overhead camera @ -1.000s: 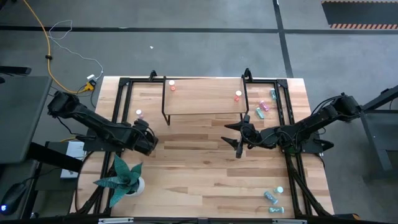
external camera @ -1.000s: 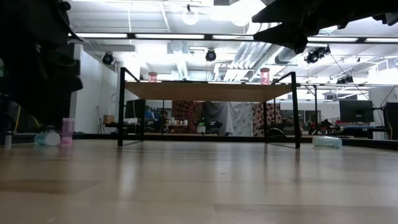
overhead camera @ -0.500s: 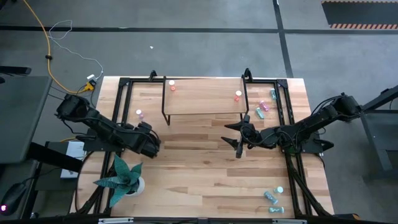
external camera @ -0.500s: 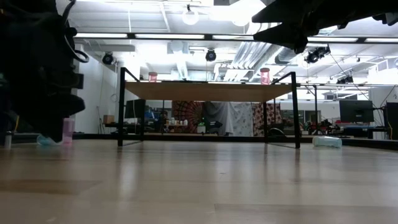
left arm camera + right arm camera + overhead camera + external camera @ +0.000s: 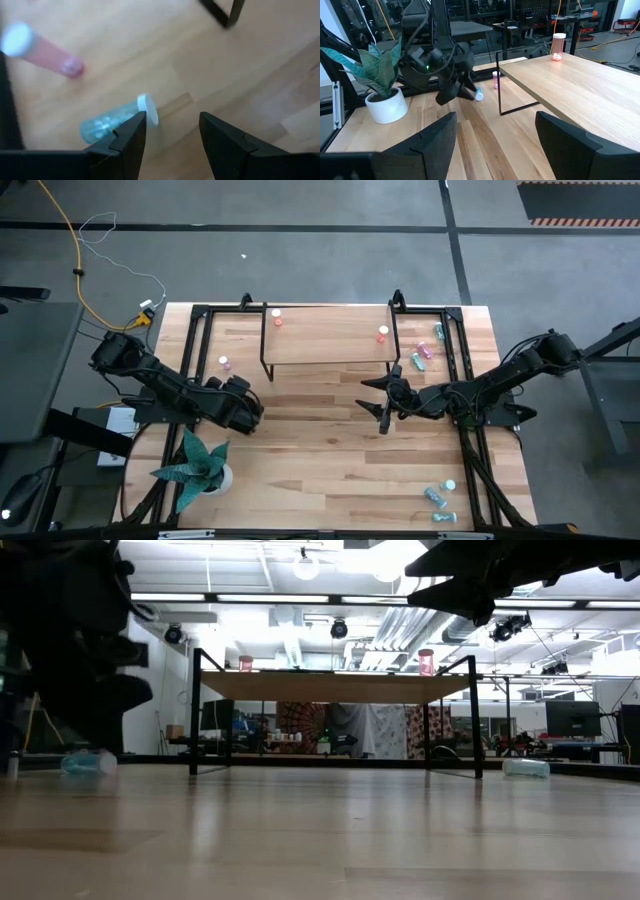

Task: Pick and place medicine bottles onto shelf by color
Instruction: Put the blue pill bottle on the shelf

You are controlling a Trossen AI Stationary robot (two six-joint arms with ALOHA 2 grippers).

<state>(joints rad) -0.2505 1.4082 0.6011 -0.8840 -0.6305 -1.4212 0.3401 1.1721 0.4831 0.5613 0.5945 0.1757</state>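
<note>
The big light wood table (image 5: 330, 450) has a small low shelf (image 5: 325, 335) with a pale wood top and thin black legs standing near its far edge. Two tiny bottles with white caps stand on the shelf top, one orange-red bottle (image 5: 277, 317) near its left end and another (image 5: 382, 334) near its right end. The left gripper (image 5: 250, 408) is low over the table on the left side, close to the green spiky plant in a round white pot (image 5: 205, 465). Its two dark fingers (image 5: 131, 137) are spread apart with nothing between them. Just past those fingers a little see-through blue bottle with a white cap (image 5: 117, 122) lies on its side on the wood. A pink bottle with a white cap (image 5: 42, 50) is close to it, standing on the table beside the shelf's left legs. The right gripper (image 5: 383, 398) is held above the table in front of the shelf's right end, and its fingers are wide apart and hold nothing. More bottles, pink and blue ones, lie in a little bunch (image 5: 425, 352) on the table to the right of the shelf. A few blue bottles (image 5: 438, 498) lie near the front right corner of the table.
</note>
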